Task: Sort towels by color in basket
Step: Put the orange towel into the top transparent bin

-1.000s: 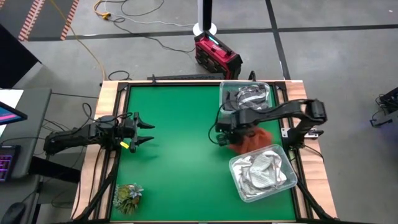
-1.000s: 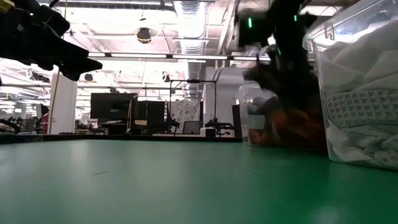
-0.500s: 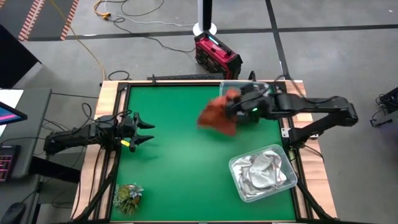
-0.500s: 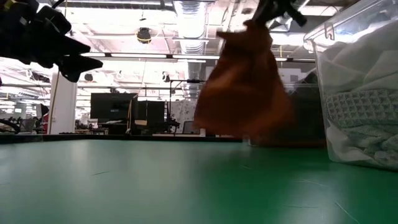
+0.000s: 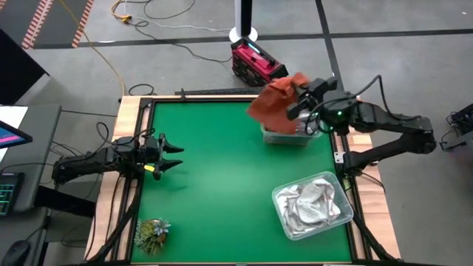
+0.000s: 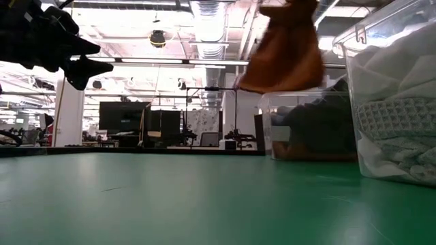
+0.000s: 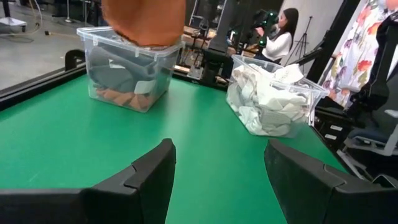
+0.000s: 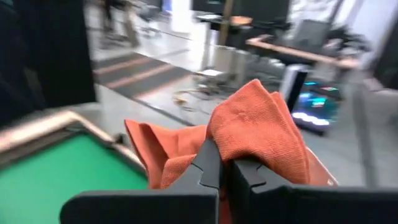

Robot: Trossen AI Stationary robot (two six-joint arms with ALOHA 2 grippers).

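We see the right gripper (image 5: 299, 90) raised above the far right corner of the green table (image 5: 214, 177), its fingers (image 8: 214, 163) clenched on the rust-orange towel (image 5: 273, 100). The towel hangs in the air from that grip, partly over the far clear bin (image 5: 284, 135) and partly spilling past the bin's rim toward the table's far edge. In the low view its bunched folds dangle just above the bin's open top, not touching the contents.

Inside that far bin we make out dark grey towels (image 7: 118, 65) with some rust-orange cloth (image 7: 115, 96) under them at the bottom. A second clear bin (image 5: 314, 203) sits near the right edge, closer to the front, and is packed with white and pale grey towels (image 7: 267, 99).

The left gripper (image 5: 171, 154) waits over the left edge of the table, well apart from both bins, with its fingers spread and nothing between them. A small green leafy tuft (image 5: 152, 233) lies at the front left corner. Beyond the table, in the left wrist view, a person (image 7: 280, 37) sits in the room.
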